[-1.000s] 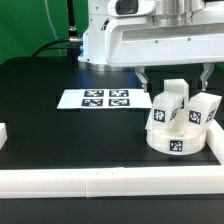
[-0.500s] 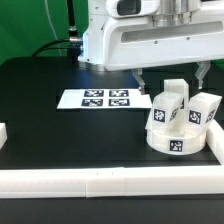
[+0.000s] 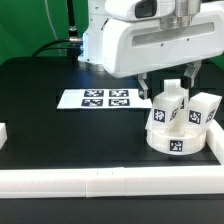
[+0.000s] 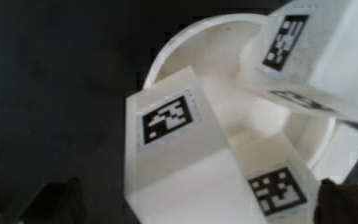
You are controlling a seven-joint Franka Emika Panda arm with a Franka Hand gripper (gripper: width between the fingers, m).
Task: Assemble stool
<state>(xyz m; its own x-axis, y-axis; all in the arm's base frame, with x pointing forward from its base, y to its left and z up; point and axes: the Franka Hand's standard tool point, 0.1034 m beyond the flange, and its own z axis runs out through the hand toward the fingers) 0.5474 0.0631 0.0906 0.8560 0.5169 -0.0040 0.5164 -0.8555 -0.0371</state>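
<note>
The round white stool seat (image 3: 178, 143) lies on the black table at the exterior view's right. Three white tagged legs stand on it: one at the front left (image 3: 166, 108), one at the right (image 3: 205, 111), one behind (image 3: 177, 89). My gripper (image 3: 168, 80) hangs open just above them, its fingers to either side of the rear leg's top. In the wrist view a tagged leg (image 4: 194, 150) fills the space between my open fingertips (image 4: 55, 200). The seat rim (image 4: 202, 45) and another leg (image 4: 309, 40) lie beyond. My gripper (image 4: 197, 205) holds nothing.
The marker board (image 3: 95, 99) lies flat at the table's middle. A long white border rail (image 3: 100, 182) runs along the front and another (image 3: 215, 150) up the right side, close to the seat. A white block (image 3: 3, 133) sits at the left edge.
The arm has turned the gripper above the legs. The open fingers now stand around the top of the rear leg. Seat and legs have not moved.
</note>
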